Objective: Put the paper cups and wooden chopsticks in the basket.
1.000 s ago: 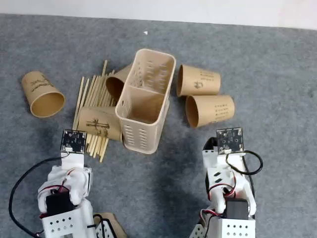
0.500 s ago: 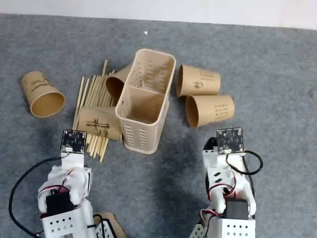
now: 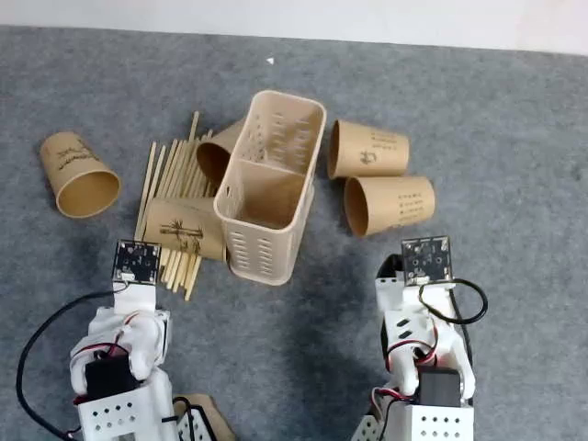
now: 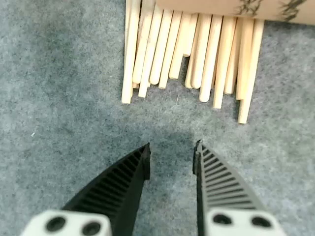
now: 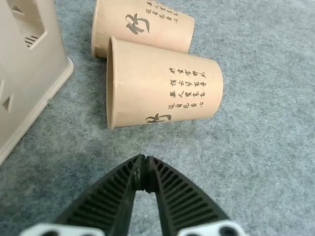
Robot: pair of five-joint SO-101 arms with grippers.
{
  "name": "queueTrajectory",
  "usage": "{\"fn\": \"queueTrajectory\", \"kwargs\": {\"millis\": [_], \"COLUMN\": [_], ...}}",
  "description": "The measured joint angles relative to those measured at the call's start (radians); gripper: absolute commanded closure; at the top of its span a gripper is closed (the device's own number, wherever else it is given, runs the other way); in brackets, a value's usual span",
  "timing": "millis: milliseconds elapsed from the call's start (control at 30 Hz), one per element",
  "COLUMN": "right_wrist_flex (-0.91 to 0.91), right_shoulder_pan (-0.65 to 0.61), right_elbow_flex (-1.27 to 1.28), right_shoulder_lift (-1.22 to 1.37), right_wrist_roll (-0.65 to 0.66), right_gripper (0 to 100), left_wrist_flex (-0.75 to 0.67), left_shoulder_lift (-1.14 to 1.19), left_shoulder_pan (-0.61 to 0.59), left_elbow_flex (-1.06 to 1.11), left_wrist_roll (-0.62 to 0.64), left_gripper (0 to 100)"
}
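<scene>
From above, the basket (image 3: 271,184) stands mid-desk, with the chopsticks (image 3: 163,179) and three paper cups (image 3: 78,173) toward the left edge and two toward the right, and one partly hidden by the left arm. The wrist views show the pincers: the left gripper (image 4: 171,152) is narrowly parted and empty, just short of the chopstick ends. The right gripper (image 5: 146,173) is pinched closed and empty, near a lying cup (image 5: 162,91).

One beige perforated plastic basket (image 3: 262,248) with two compartments. Six brown printed paper cups (image 3: 367,150): two to the basket's right, three to its left, and one partly hidden by the left arm. One bundle of pale wooden chopsticks (image 3: 165,170) lies left of the basket, too overlapped to count.
</scene>
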Motion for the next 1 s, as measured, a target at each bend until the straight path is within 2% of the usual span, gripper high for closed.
{"fn": "queueTrajectory", "kwargs": {"millis": [633, 767, 867, 1000], "right_wrist_flex": [0.000, 0.000, -0.026, -0.049], "right_shoulder_pan": [-0.048, -0.049, -0.058, -0.025], "right_elbow_flex": [0.000, 0.000, 0.000, 0.000], "right_shoulder_lift": [0.000, 0.000, 0.000, 0.000], "right_wrist_roll": [0.000, 0.000, 0.003, 0.109], "right_gripper": [99.0, 98.6, 98.5, 98.4], "left_wrist_flex": [0.000, -0.084, -0.164, -0.216], "left_shoulder_lift": [0.000, 0.000, 0.000, 0.000], "left_shoulder_pan": [0.009, 0.008, -0.041, -0.078], "left_elbow_flex": [0.000, 0.000, 0.000, -0.018], "left_wrist_roll": [-0.003, -0.127, -0.247, -0.347], "left_gripper": [83, 83, 83, 83]}}
